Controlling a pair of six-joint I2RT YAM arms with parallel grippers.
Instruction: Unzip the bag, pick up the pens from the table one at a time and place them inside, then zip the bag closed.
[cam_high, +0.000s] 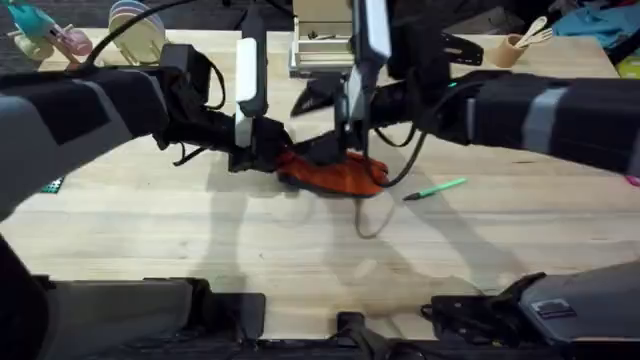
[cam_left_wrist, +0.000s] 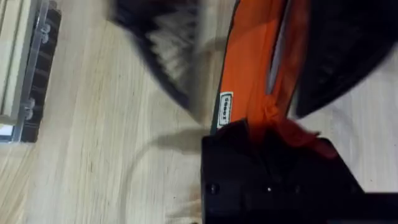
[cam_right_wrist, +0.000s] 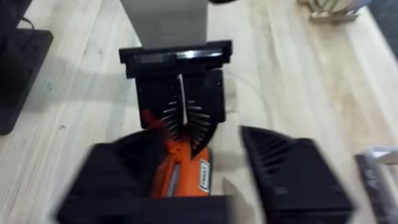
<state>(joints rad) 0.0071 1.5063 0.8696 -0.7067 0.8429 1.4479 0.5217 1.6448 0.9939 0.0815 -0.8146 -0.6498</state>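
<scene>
Both dark arms loom close under the overhead camera, meeting over the soft orange fabric pouch lying mid-worktop on pale wooden planks. Left fingers, black and ribbed, are pinched tight on the pouch's end. Right fingers stand spread wide around the pouch's zipper top. A thin light-green pen lies on the bare wood just beside the pouch.
</scene>
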